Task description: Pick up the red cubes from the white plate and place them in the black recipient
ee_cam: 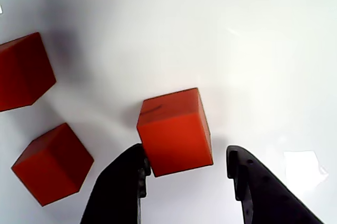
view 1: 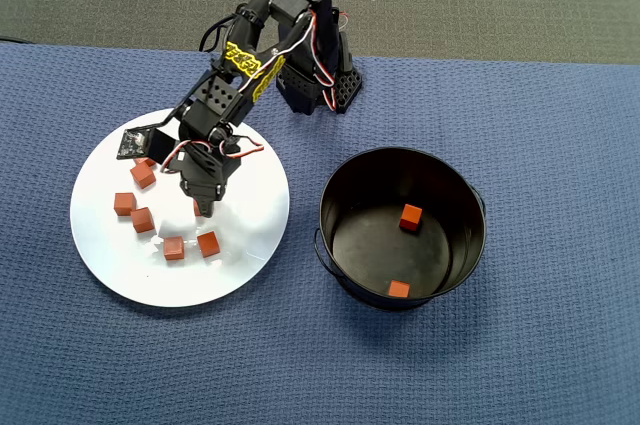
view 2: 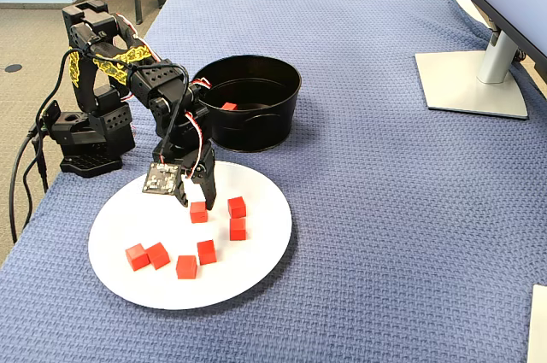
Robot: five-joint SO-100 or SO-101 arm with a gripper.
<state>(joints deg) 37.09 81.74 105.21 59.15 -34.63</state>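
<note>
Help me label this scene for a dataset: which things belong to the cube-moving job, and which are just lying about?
Part of the job:
- red cubes, seven on the plate, two in the pot
- white plate
- black recipient
- gripper, open around one cube

Just lying about:
- monitor stand
- blue cloth covering the table

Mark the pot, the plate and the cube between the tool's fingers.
pot (view 1: 470, 207): overhead view, inner wall near rim.
plate (view 1: 255, 195): overhead view, bare right side.
cube (ee_cam: 176, 132): wrist view, front face.
</note>
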